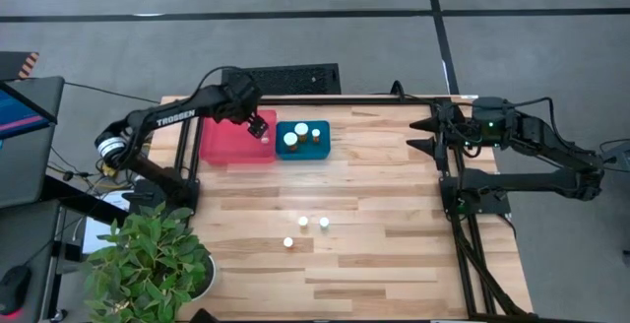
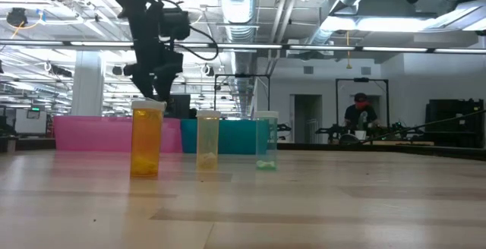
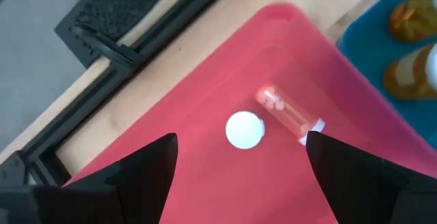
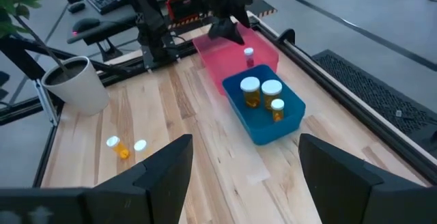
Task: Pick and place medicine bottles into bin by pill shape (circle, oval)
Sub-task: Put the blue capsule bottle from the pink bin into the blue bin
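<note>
Spread wide and empty, the left gripper [image 3: 239,159] hovers over the pink bin [image 1: 224,146], where two bottles [image 3: 287,113] lie. Three bottles [image 1: 313,226] wait well in front of that bin; descend squarely over one cap before closing. Beyond the blue bin [image 1: 321,152], the right gripper [image 4: 244,157] waits open.

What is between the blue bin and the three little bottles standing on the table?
Nothing, only bare wooden table. The high view shows an open stretch between the blue bin and the three bottles.
</note>
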Tool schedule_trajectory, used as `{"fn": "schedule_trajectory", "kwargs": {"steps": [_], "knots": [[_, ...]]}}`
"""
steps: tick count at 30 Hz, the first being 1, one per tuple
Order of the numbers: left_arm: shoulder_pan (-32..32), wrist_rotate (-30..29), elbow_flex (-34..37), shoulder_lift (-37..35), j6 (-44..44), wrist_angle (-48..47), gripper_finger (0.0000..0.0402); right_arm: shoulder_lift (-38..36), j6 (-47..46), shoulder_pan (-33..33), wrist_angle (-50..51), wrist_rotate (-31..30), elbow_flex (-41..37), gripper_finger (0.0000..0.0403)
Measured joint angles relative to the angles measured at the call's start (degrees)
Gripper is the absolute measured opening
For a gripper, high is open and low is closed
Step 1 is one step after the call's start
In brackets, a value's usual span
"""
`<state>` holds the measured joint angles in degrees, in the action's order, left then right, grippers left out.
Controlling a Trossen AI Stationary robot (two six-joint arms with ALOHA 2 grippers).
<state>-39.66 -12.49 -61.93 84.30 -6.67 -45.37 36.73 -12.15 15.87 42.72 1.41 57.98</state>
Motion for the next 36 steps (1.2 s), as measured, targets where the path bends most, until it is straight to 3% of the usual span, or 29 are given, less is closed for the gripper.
{"fn": "schedule_trajectory", "kwargs": {"steps": [14, 26, 36], "knots": [[-0.11, 0.1, 0.02, 7.51, 3.46, 0.67, 0.0314, 0.0, 0.08, 0.05, 0.11, -0.63, 0.0, 0.0276], [-2.48, 3.09, 0.02, 7.75, 4.5, 1.4, 0.0233, 0.0, 0.6, 0.03, 0.14, -0.63, 0.0, 0.0276], [-2.45, 3.23, 2.38, 7.71, 4.81, 1.7, 0.0217, 0.0, 0.62, 0.03, 0.13, -0.61, 0.0, 0.0276]]}}
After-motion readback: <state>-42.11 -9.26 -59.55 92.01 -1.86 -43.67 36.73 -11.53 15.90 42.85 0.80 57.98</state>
